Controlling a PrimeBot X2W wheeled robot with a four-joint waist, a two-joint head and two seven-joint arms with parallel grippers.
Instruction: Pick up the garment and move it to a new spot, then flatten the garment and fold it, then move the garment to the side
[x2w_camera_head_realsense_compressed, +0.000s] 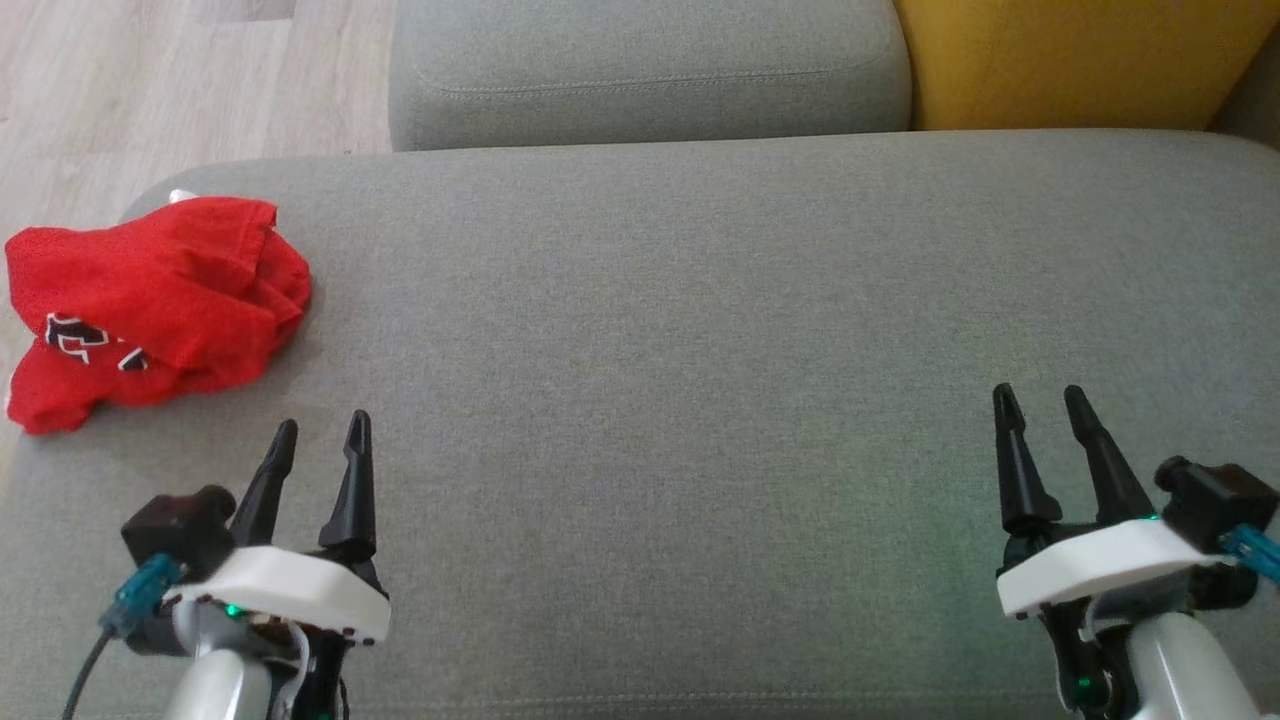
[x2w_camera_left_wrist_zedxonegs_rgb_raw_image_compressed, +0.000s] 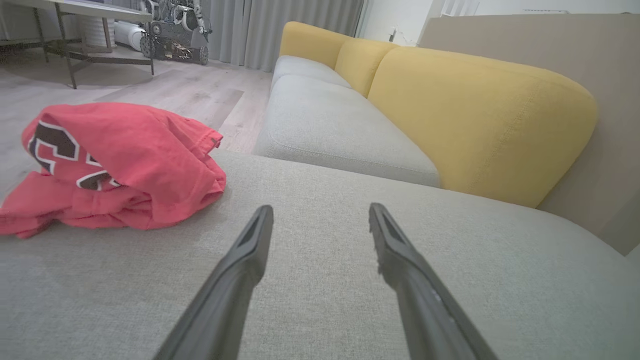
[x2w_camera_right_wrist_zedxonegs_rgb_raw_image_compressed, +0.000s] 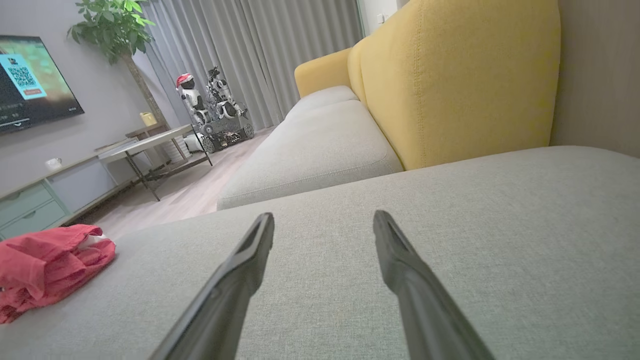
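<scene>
A crumpled red garment (x2w_camera_head_realsense_compressed: 150, 305) with black and white lettering lies bunched at the far left edge of the grey cushion (x2w_camera_head_realsense_compressed: 700, 330). In the left wrist view the garment (x2w_camera_left_wrist_zedxonegs_rgb_raw_image_compressed: 115, 165) sits to the left of my fingers; in the right wrist view the garment (x2w_camera_right_wrist_zedxonegs_rgb_raw_image_compressed: 42, 267) lies far off to the left. My left gripper (x2w_camera_head_realsense_compressed: 322, 432) hovers open just below and right of the garment, apart from it. Far across the cushion at the lower right, my right gripper (x2w_camera_head_realsense_compressed: 1040, 398) stands open too. Nothing is between either pair of fingers.
A second grey seat cushion (x2w_camera_head_realsense_compressed: 650, 70) lies beyond, with a yellow backrest (x2w_camera_head_realsense_compressed: 1080, 60) at the upper right. Wooden floor (x2w_camera_head_realsense_compressed: 150, 90) drops off past the cushion's left edge. A table (x2w_camera_right_wrist_zedxonegs_rgb_raw_image_compressed: 145, 147), a cabinet and another robot (x2w_camera_right_wrist_zedxonegs_rgb_raw_image_compressed: 210, 107) stand farther off in the room.
</scene>
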